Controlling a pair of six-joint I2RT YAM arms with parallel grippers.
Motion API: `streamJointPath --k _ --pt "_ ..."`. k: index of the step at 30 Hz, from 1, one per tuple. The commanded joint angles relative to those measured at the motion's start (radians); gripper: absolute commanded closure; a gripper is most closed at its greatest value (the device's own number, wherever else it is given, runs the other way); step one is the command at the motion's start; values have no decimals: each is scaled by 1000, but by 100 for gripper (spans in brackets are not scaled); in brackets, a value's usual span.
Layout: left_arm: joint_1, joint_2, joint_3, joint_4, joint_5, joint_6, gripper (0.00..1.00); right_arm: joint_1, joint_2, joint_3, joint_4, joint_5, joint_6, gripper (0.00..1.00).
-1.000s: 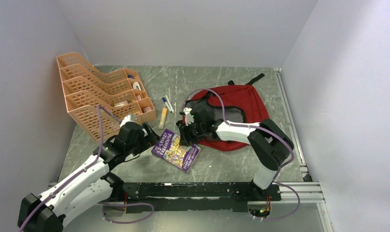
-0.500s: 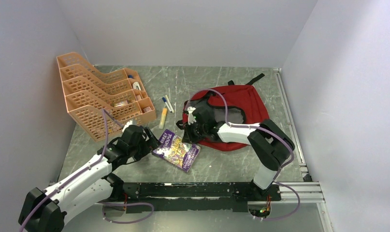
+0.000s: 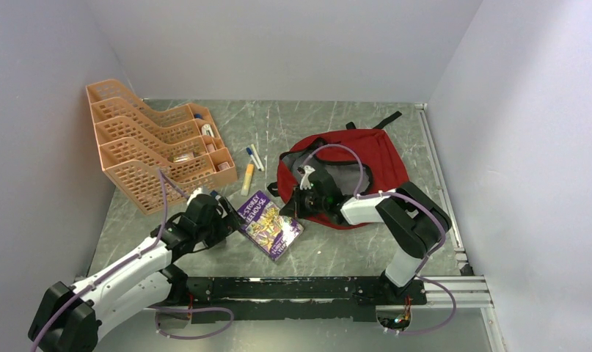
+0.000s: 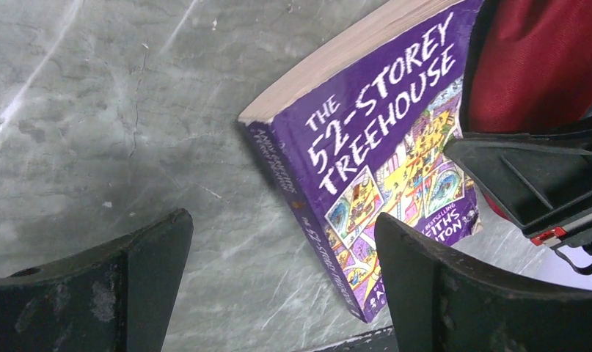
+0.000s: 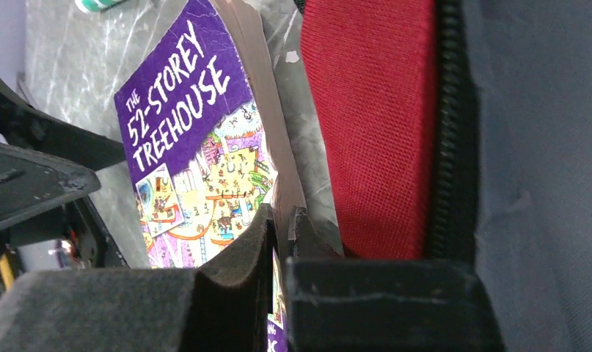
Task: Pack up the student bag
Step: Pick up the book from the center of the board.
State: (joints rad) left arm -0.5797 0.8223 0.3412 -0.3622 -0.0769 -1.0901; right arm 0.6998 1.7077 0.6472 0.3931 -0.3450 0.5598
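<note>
The right gripper [image 5: 282,220] pinches the book [image 3: 267,226] by its edge, seemingly to feed it into the student bag [image 3: 373,158] at two o'clock; the left gripper [image 3: 225,214] gapes at nine, perhaps to steady it.

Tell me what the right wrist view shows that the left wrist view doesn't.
Right wrist only: the student bag's black zipper and grey lining. Left wrist only: the book's spine. Both: the purple cover, red bag fabric, table.
</note>
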Motion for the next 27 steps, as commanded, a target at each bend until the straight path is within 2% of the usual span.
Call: streamJointPath --k 1,13,18,27 --pt "0 10 -27 85 40 -25 2 -27 47 -92 -133 109 77 100" --pt "-7 96 -171 482 115 -153 8 -47 33 -139 -78 81 122 100" --pt "-12 183 -201 599 152 -160 9 -55 27 -132 -84 68 118 100" --pt "-27 310 -276 877 215 -142 19 -56 52 -121 -88 42 100 100"
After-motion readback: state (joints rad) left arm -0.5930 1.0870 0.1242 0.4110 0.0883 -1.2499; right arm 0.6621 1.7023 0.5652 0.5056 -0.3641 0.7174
